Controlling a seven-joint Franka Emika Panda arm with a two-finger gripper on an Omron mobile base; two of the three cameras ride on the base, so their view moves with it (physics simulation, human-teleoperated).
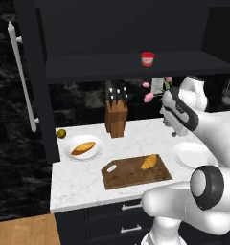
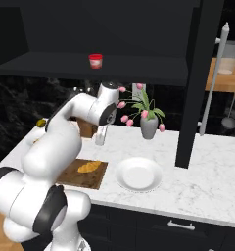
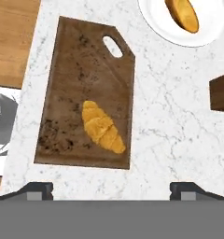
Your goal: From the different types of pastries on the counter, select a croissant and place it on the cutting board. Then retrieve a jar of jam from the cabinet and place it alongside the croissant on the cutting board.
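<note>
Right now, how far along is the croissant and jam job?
First half looks done: the croissant lies on the cutting board, and the longer loaf sits on its plate. The gripper is open, holding nothing, above the counter beside the board. Left: fetch the jar of jam from the cabinet shelf and set it beside the croissant.

golden croissant [image 3: 102, 127] lies flat on dark cutting board [image 3: 76, 84], near one long edge. red-lidded jar of jam [image 1: 147, 59] upright on cabinet shelf [image 1: 97, 67].
</note>
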